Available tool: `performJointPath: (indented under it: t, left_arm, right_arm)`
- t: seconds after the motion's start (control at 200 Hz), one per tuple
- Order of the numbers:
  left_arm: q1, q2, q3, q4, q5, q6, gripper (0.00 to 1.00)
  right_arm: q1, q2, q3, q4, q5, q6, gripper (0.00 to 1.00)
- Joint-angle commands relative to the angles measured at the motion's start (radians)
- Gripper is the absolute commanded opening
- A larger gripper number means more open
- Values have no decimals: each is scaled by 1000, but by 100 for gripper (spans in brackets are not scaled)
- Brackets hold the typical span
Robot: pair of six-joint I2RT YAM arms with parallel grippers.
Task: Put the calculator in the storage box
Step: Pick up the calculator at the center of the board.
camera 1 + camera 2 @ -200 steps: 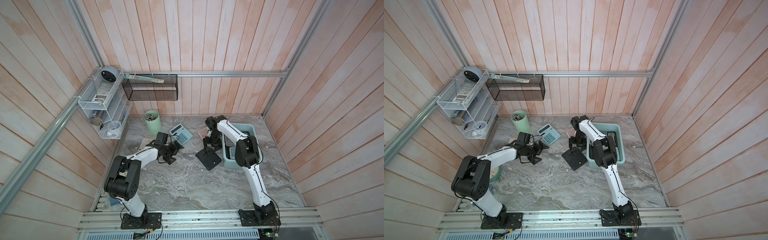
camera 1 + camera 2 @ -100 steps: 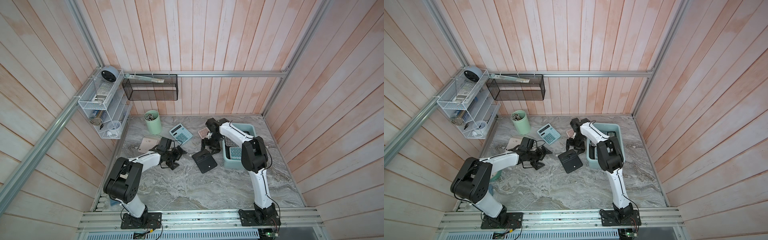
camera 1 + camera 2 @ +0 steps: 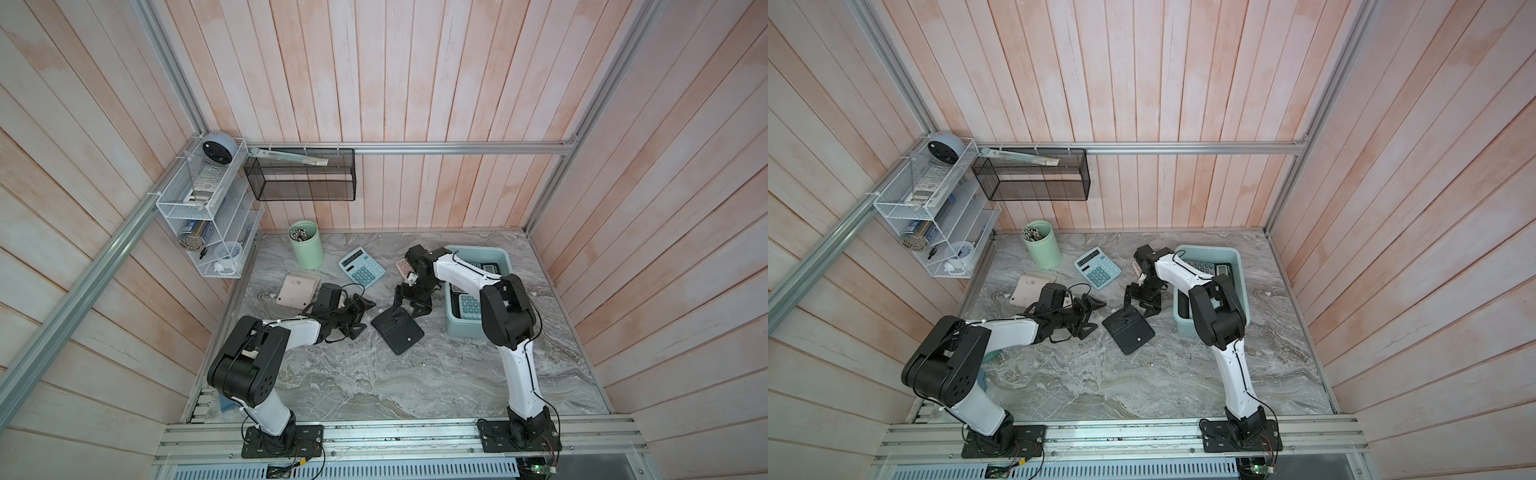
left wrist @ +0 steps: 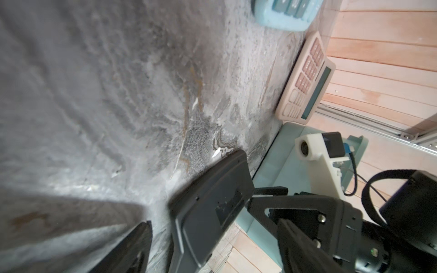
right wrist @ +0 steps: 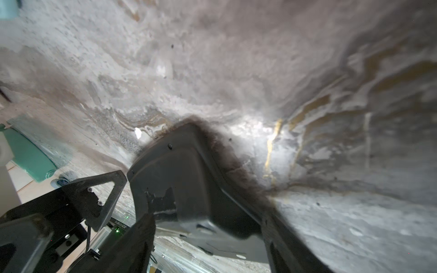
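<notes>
Grip on the black calculator (image 3: 399, 330)?
– Right gripper (image 3: 409, 308) is open at its raised edge, just outside the storage box (image 3: 505, 255); tilted, probably, to clear the rim.
Left gripper (image 3: 360, 316)?
– Jaws apart, empty, farther from the box, likely to take the calculator's other end.

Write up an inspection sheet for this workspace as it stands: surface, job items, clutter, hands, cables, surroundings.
Surface: grey veined marble tabletop; no spill seen.
Job's things: black calculator face down and tilted, one end at the right hand; storage box beside it, holding dark calculators.
Clutter: blue calculator; pink calculator by the box; pale slab lying flat; mint cup of pens.
Hands: right hand open at the black calculator's edge; left hand open, empty, near it.
Cables: black loop over the left wrist; thin lead along the right arm; no snag seen.
Surroundings: plank walls; black mesh basket; white wire shelf.
</notes>
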Motion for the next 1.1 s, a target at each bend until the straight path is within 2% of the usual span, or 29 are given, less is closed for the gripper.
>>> performJointPath:
  t: [0.0,0.165,0.23,0.375,0.535,0.735,0.94,1.09]
  left_arm:
    - [-1,17,-43,107,19,-42,85]
    - [-1,-3,-90,137,14,-76,85]
    - [5,-35,-94,50,-5,-50,85]
    - [12,-143,-26,-303,-64,91,90]
    - [-18,-164,-30,-320,-49,58,90]
    - [-43,-115,-71,-152,-30,-13,90]
    - [-49,-43,-121,146,-2,-122,88]
    - [-52,-10,-146,352,5,-215,82]
  right_arm:
    - [22,-39,-38,65,-46,66,78]
    - [37,-52,-76,113,-69,108,78]
    - [37,-55,-72,95,-48,101,78]
    - [30,-73,-73,59,-13,70,78]
    - [24,-67,-70,64,-14,59,78]
    - [23,-53,-70,71,-39,68,78]
    - [25,-44,-84,85,-79,92,78]
    - [28,-51,-111,132,-131,134,78]
